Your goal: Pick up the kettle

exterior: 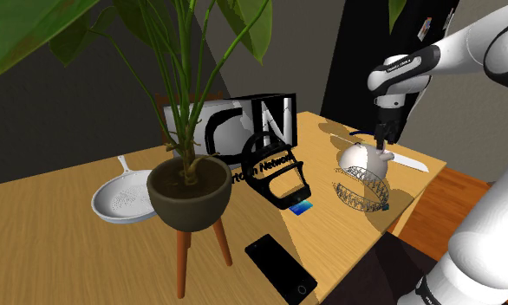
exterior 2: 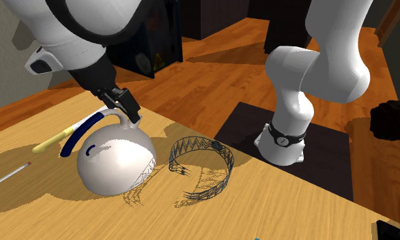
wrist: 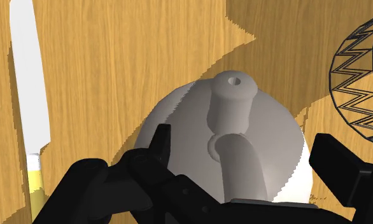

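A round white kettle (exterior: 361, 160) with an arched top handle stands on the light wooden table (exterior: 61, 251), right of centre in the shoulder view, just beside a black zigzag wire ring (exterior: 362, 192). The all-black two-finger gripper (wrist: 242, 137) hangs directly over it, its fingers spread wide to either side of the handle. They seem clear of it, though the wrist view leaves that uncertain. A white-bladed, yellow-handled knife (wrist: 29, 95) lies near the kettle, opposite the ring.
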Controlling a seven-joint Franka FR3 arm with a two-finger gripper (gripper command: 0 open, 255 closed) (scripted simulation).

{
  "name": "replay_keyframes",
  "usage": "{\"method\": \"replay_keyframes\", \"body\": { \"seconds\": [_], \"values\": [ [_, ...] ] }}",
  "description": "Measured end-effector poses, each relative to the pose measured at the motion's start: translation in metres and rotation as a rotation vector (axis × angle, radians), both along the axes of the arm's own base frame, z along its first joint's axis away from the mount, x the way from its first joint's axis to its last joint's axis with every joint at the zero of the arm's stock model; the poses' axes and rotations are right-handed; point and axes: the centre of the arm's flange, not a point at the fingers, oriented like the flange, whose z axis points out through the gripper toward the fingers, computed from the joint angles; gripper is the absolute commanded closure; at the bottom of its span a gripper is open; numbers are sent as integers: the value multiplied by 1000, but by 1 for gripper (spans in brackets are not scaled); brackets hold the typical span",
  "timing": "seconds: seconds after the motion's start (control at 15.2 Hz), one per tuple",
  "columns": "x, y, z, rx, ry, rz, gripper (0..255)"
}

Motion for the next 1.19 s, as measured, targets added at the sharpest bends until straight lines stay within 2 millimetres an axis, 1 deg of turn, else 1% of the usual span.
{"method": "replay_keyframes", "body": {
  "seconds": [0.07,0.13,0.79,0.99,1.19],
  "values": [
    [0,0,-2,0,0,0,0],
    [1,0,-3,0,0,0,255],
    [1,0,-3,-1,-1,0,255],
    [1,-1,5,0,0,0,255],
    [1,-1,21,0,0,0,255]
  ]
}}
